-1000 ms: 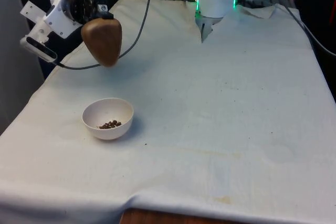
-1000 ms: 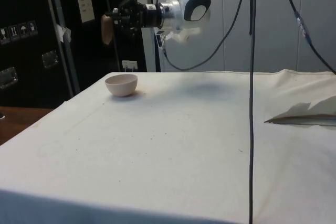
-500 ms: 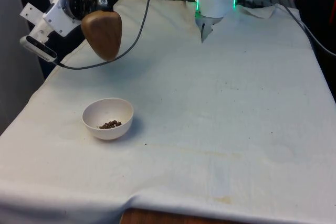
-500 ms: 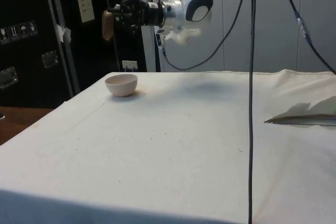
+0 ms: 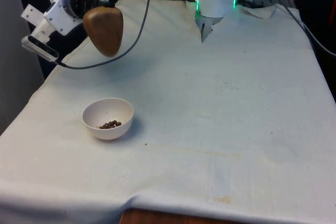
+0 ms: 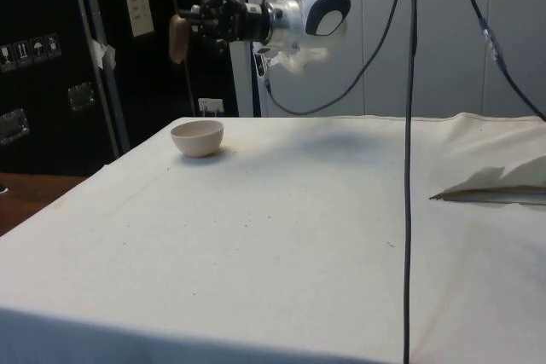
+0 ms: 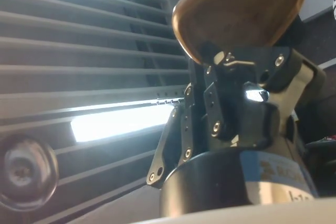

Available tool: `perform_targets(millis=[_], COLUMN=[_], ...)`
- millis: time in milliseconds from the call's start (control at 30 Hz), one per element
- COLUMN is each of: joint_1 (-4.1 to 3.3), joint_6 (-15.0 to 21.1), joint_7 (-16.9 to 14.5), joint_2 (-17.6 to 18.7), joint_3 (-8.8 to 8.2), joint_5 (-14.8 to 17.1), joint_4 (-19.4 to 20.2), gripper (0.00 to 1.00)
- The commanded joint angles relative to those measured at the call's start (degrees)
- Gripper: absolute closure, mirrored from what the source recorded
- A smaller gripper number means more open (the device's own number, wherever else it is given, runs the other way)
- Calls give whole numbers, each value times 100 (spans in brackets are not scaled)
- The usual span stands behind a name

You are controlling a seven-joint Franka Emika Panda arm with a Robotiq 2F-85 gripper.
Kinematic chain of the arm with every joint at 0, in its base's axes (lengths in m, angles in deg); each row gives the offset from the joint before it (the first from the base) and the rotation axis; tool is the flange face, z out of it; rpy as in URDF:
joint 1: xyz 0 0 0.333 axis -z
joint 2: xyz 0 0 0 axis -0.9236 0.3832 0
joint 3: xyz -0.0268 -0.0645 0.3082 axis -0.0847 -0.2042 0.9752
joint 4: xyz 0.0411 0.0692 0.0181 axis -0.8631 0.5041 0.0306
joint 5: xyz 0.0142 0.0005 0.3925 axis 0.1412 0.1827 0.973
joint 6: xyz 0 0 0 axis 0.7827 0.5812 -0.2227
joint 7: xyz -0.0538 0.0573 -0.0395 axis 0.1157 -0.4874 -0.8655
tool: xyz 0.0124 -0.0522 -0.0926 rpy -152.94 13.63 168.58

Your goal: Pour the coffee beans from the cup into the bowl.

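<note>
A white bowl (image 5: pixel 107 119) sits on the cloth near the front view's left edge, with a small pile of coffee beans (image 5: pixel 109 125) in its bottom. High above it hangs a brown wooden cup (image 5: pixel 103 31), tipped over on its side. My gripper (image 5: pixel 98 4) is shut on the cup. From the side, the cup (image 6: pixel 178 37) sticks out beyond the gripper (image 6: pixel 207 22), well above the bowl (image 6: pixel 197 137). In the wrist view the cup (image 7: pixel 239 11) sits clamped between the fingers (image 7: pixel 218 98), with ceiling slats behind it.
A black cable (image 5: pixel 134 38) loops from the arm down towards the table's edge. The cloth is rucked up at the robot's base (image 5: pixel 210 27). A stray bean (image 5: pixel 146 144) lies beside the bowl. Another cable (image 6: pixel 408 168) hangs across the side view.
The gripper has lifted the tipped cup a little higher above the bowl. The bowl and its beans have not moved.
</note>
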Motion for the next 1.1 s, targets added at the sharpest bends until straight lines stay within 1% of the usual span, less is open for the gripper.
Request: perform_targets(millis=[0, 100, 133, 167, 367, 400, 433, 600, 833, 967, 1067], joint_1=[6, 11, 0, 11, 11, 0, 11, -17, -17, -40, -80], joint_6=[6, -17, -23, -29, -63, -52, -69, -126, -166, -172, -178], joint_7=[11, -11, -23, -17, -86, -92, -92, -97, -166, -212, -269], joint_2=[-17, -11, 0, -11, 11, 23, 6, -23, -11, -11, -34], joint_3=[11, 11, -6, 11, 11, 0, 6, -46, -46, -46, -57], joint_5=[34, 34, 6, 34, 29, 6, 23, 17, 17, 17, 0], joint_4=[17, 17, 6, 23, 23, 17, 29, 29, 40, 57, 86], gripper=[100, 100, 100, 100, 100, 100, 100, 100, 100, 100, 100])
